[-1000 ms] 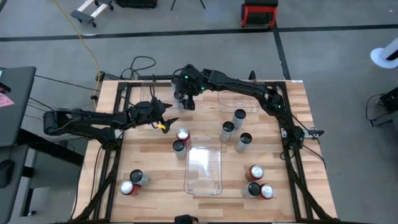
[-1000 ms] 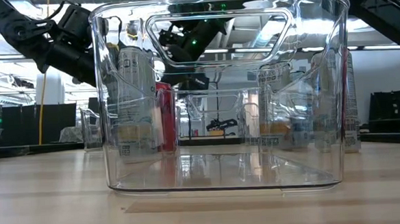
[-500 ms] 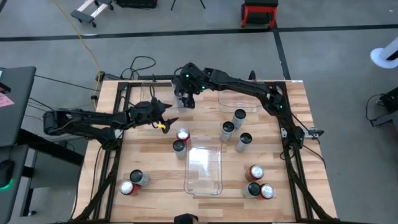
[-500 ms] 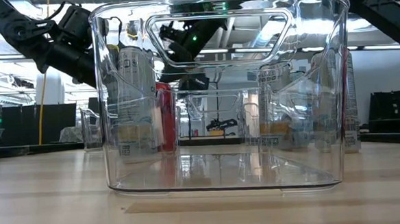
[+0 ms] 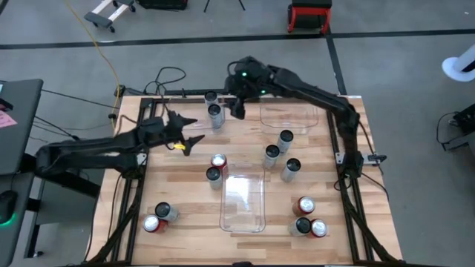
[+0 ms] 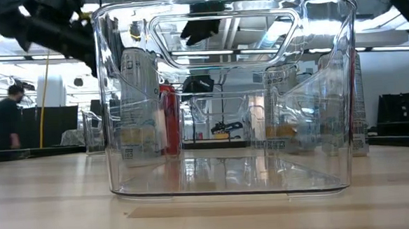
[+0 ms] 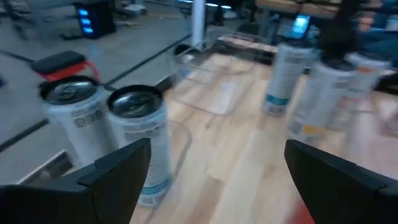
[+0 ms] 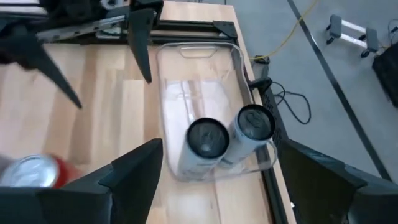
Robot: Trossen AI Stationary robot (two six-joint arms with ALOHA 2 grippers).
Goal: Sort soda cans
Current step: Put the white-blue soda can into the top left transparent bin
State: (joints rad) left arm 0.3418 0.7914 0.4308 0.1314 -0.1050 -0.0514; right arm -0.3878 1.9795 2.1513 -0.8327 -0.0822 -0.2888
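Cans scattered over a pale wood desk (image 5: 185, 193), both grippers empty near its far edge.

Two silver cans (image 5: 214, 111) stand together inside a clear bin (image 8: 205, 106) at the far left corner; the right gripper (image 5: 239, 108) hangs just beside them with jaws spread wide, and the left gripper (image 5: 185, 132) is near, over bare planks, jaws also apart. A second clear bin (image 5: 286, 119) lies at the far right, a third (image 5: 243, 200) in the middle near the front edge. The remaining cans stand on the desk in small groups: a red one (image 5: 218, 161) just left of the middle bin, three grey ones (image 5: 280, 154) to its right, and a pair near the front left corner and three near the front right. Around the desk the floor is grey concrete (image 5: 223, 67) with dark tape lines, a red stool (image 5: 309, 15) and a yellow cable (image 5: 104, 52). A person (image 6: 3, 118) stands far back in the room.
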